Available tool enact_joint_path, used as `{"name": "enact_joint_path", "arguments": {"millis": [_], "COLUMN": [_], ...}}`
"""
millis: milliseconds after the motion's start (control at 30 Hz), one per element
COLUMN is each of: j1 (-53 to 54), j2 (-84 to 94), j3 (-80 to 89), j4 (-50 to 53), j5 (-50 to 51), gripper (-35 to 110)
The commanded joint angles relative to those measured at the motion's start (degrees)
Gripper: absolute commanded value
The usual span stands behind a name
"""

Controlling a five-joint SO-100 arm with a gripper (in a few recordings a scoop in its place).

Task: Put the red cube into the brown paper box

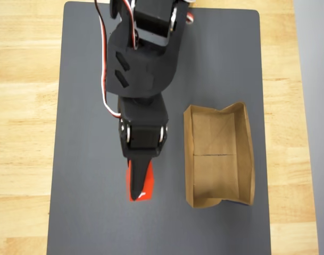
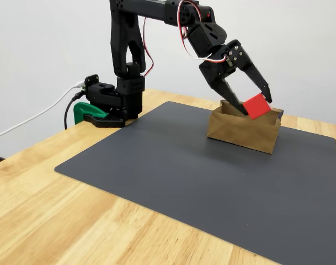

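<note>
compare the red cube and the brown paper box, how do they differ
The red cube is bright red-orange; the brown paper box is dull tan kraft. The cube is far smaller than the box. The cube is held up off the grey mat, tilted, in the gripper, while the box rests flat on the mat. The cube is solid; the box is an open tray. Both are straight-sided, blocky shapes.

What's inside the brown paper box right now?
Nothing visible: the overhead view shows the brown paper box with a bare floor and fold line. The red cube is in the hand, off to the box's left in that view. The fixed view hides the interior.
</note>
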Motion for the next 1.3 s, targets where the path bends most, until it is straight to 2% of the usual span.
{"name": "enact_joint_path", "arguments": {"millis": [0,200,500,767,1267], "j1": [-2.2,-8.4,-15.5,-17.1,-22.6], "j2": [6.6,10.7,7.8,1.1,0.0], "j3": [0.0,-0.1,-0.4,-3.5,-2.8], "j4": [3.5,10.1,16.7,17.1,18.6], "j5": [2.9,10.3,17.1,18.1,17.1], "gripper": [0,0,0,0,3]}}
